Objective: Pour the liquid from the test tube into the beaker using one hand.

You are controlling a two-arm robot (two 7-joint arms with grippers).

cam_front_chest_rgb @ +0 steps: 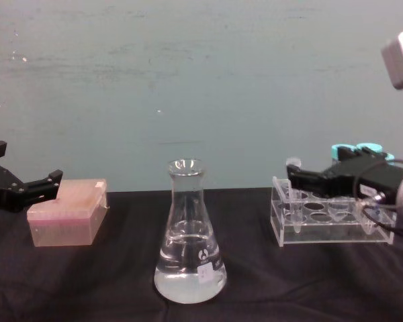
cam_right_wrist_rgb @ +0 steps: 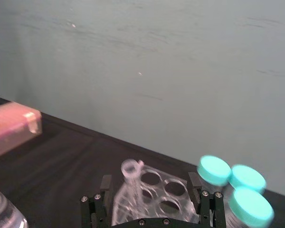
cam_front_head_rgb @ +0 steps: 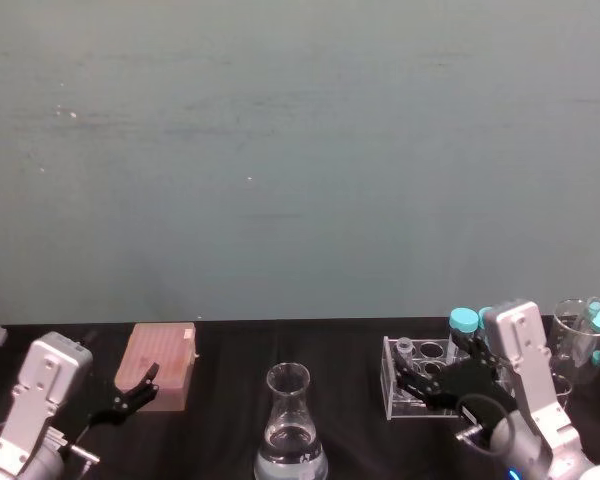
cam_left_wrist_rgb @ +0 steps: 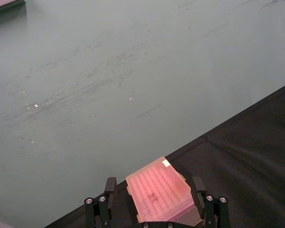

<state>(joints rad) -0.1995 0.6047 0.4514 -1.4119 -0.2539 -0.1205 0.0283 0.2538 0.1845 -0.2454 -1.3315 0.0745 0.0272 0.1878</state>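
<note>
The right gripper is hanging low over the clear tube rack at the right of the black bench, its jaws spread wide with the fingers standing to either side of the rack's near corner, touching nothing that I can make out. The test tube is standing upright in that corner hole, its rim just ahead of the gripper. Teal-capped tubes are crowding the rack's far right end. The beaker is sitting mid-bench, well apart from the rack, with clear liquid pooled in its base. Over on the left, the left gripper is idling with its jaws wide, short of a pink box.
</note>
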